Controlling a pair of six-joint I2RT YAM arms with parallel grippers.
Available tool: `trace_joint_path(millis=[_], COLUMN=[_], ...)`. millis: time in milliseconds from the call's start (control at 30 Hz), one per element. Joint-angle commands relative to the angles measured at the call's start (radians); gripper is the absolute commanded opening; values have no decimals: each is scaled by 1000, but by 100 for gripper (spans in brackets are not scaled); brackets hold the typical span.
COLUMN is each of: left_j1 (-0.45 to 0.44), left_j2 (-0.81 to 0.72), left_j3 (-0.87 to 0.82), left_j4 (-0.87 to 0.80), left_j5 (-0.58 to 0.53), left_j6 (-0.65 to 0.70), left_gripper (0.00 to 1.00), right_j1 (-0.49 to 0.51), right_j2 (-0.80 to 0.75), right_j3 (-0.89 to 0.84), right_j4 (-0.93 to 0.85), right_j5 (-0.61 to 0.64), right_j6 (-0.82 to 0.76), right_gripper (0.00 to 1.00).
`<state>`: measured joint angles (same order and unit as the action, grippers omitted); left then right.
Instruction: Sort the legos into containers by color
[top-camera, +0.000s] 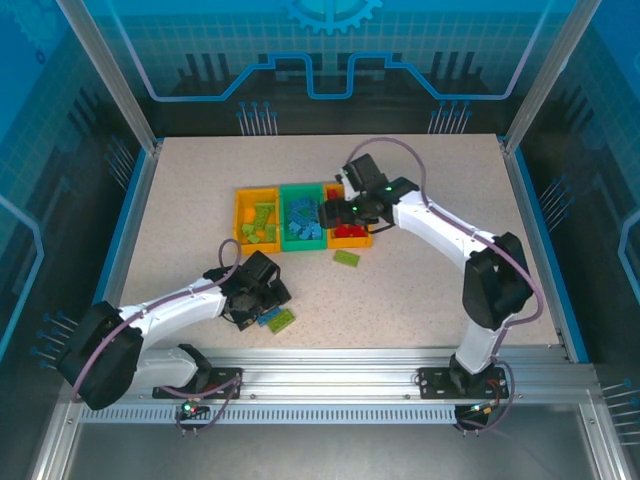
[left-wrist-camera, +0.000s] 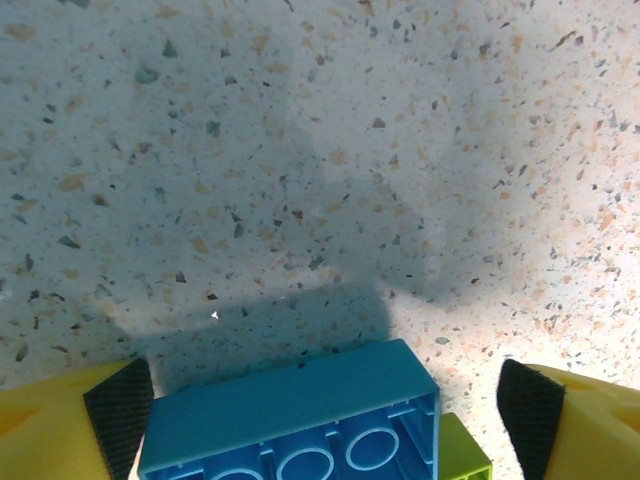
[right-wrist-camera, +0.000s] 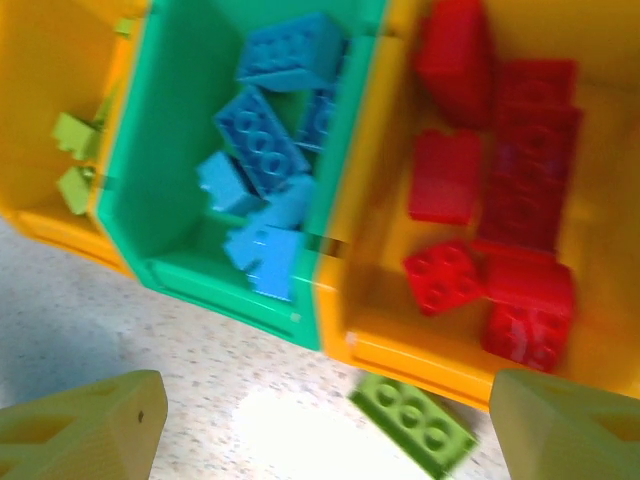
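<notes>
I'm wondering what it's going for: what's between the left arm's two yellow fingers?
A light blue brick sits between the open fingers of the left gripper, with a green brick beside it, as the left wrist view shows.

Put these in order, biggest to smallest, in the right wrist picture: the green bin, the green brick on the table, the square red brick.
1. green bin
2. green brick on the table
3. square red brick, clearly shorter than the green one
</notes>
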<state>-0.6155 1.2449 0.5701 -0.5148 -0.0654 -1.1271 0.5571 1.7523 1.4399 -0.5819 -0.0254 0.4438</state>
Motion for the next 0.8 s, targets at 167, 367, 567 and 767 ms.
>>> trace_joint_path(millis=[167, 367, 567, 767], left_j1=[-29, -56, -65, -66], left_j2=[28, 40, 42, 58], left_j3=[32, 51, 30, 25], left_j4=[-28, -63, -66, -53], left_j5=[-3, -15, -16, -23], left_j6=[-12, -27, -54, -65], left_gripper=[86, 86, 87, 86], right_j1=[-88, -135, -162, -182], right_j2=[-137, -155, -165, -166], right_j3=[-162, -216, -244, -262], right_j4=[55, 70, 89, 100], right_j5=[-5, -28, -54, -78], right_j6=[-19, -19, -19, -20], right_gripper=[86, 86, 87, 87])
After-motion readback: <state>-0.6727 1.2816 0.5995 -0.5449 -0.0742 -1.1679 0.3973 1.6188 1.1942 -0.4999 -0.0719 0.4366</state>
